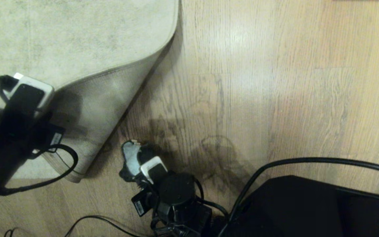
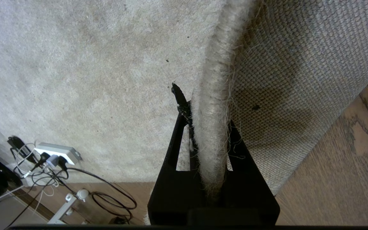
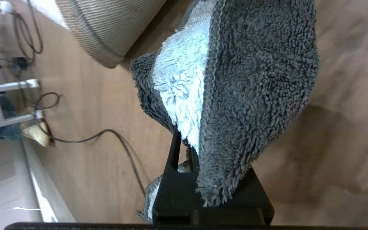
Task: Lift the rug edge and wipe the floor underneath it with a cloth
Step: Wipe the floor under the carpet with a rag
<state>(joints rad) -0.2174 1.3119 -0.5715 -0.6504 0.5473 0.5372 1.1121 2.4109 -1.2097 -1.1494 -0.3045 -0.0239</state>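
The pale grey-beige rug (image 1: 71, 36) covers the upper left of the head view. Its near corner is lifted and folded back, so the woven backing (image 1: 110, 95) faces up. My left gripper (image 1: 49, 105) is shut on the rug's fuzzy edge (image 2: 211, 95), its black fingers (image 2: 174, 140) clamping the pile side and the backing (image 2: 299, 64). Beside the raised corner, low over the wood-grain floor (image 1: 258, 82), my right gripper (image 1: 137, 164) is shut on the cloth (image 1: 131, 154). In the right wrist view the dark grey cloth (image 3: 254, 80) with its pale blue part drapes over that gripper (image 3: 203, 143) and hides one finger.
A white power strip (image 2: 56, 153) with tangled cables lies on the rug by its near edge. Black cables (image 1: 61, 174) trail over the floor near my left arm. My dark right arm fills the lower right. A white frame (image 3: 5, 86) and a cable (image 3: 107, 134) stand beyond the cloth.
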